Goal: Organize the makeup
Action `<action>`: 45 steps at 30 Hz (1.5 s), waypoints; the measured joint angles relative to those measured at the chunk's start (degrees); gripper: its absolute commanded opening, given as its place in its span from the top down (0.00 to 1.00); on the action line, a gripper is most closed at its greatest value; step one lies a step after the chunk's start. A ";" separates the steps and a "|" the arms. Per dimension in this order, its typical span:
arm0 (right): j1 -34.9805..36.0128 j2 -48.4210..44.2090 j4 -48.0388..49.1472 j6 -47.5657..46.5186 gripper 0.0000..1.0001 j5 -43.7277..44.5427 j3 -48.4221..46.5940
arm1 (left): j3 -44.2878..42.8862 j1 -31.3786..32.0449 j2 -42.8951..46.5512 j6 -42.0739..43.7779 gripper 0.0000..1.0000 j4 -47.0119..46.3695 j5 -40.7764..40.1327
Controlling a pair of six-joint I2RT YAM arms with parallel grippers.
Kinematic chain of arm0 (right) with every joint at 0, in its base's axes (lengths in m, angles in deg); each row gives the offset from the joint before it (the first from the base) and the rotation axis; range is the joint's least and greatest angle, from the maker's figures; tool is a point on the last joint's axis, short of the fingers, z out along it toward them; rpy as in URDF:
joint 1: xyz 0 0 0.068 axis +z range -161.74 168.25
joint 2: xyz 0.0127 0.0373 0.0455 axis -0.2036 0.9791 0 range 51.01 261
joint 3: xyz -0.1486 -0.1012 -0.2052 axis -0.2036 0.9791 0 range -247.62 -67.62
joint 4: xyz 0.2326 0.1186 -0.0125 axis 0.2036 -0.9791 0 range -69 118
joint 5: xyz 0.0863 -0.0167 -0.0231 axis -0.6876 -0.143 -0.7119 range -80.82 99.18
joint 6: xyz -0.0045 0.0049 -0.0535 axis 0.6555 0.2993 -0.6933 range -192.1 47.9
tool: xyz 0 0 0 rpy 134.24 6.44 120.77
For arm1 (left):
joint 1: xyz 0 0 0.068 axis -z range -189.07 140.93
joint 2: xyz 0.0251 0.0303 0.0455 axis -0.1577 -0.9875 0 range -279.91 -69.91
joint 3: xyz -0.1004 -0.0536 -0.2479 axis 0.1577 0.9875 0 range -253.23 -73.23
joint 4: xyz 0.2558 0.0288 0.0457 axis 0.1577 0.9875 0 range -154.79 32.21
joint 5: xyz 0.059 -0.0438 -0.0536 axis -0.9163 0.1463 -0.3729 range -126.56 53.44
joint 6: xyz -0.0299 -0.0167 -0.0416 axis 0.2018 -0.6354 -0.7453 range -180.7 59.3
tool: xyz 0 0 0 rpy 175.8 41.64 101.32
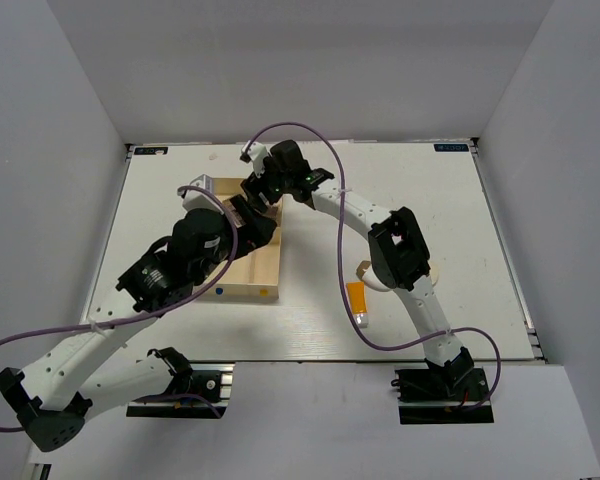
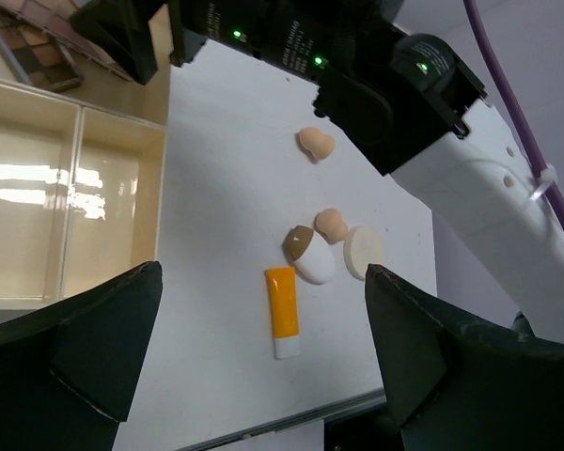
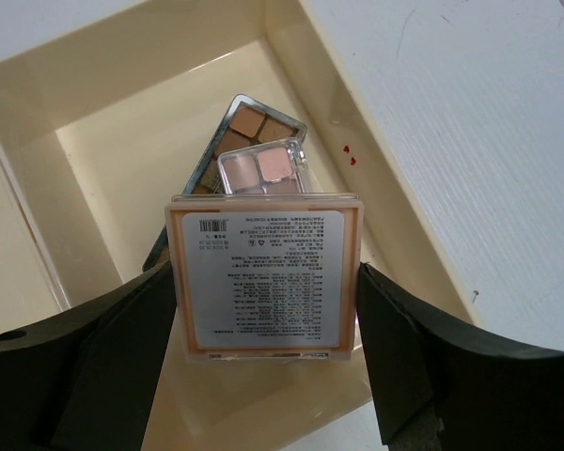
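Observation:
My right gripper (image 3: 265, 315) is opening around the square compact (image 3: 265, 272), label side up, above a compartment of the pale wooden box (image 3: 291, 56). A brown-shade palette and a small pink one lie in that compartment below it. In the top view the right gripper (image 1: 260, 190) is over the box's far end. My left gripper (image 2: 263, 376) is open and empty high above the box (image 2: 160, 141). Off to its right lie the orange tube (image 2: 283, 312), the white oval piece (image 2: 312, 258), the round puff (image 2: 363, 252) and two tan sponges (image 2: 332, 224) (image 2: 314, 143).
The wooden box (image 1: 252, 280) lies left of centre, mostly under the left arm. The orange tube (image 1: 357, 300) lies right of it, close to the right arm's elbow. The table's near edge (image 2: 263, 427) runs just below the tube.

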 measured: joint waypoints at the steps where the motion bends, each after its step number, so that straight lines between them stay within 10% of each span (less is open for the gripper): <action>1: 0.00 0.00 -0.02 0.07 0.20 -0.24 0.07 | 0.07 0.00 -0.33 0.59 0.02 -0.68 0.85; 14: -0.35 -1.95 0.17 0.74 0.12 -2.36 3.21 | 0.00 0.00 -5.73 4.59 0.04 -5.81 9.40; 20: -2.47 -9.07 0.02 2.01 0.65 1.07 9.25 | -2.78 0.00 -9.40 5.31 0.14 -6.23 12.07; 25: -10.91 -20.28 -1.07 5.57 1.00 2.32 19.45 | -3.52 0.42 -15.96 5.49 0.44 -8.39 17.03; 32: -28.72 -33.07 -6.10 7.52 0.84 2.29 35.08 | -6.14 1.14 -29.31 5.22 0.97 -9.97 25.81; 35: -33.20 -37.75 -8.81 7.39 0.63 0.15 42.86 | -9.18 1.97 -35.41 5.20 0.91 -9.03 28.44; 38: -34.97 -43.08 -10.67 7.23 0.51 -2.78 50.80 | -14.56 3.21 -42.66 5.18 0.61 -5.64 30.16; 40: -35.50 -47.04 -11.76 7.15 0.48 -4.26 55.78 | -18.32 4.20 -47.56 5.46 0.39 -3.52 30.80; 45: -36.85 -53.53 -12.07 6.82 0.46 -5.62 63.08 | -26.34 7.19 -57.61 5.49 0.25 3.54 31.10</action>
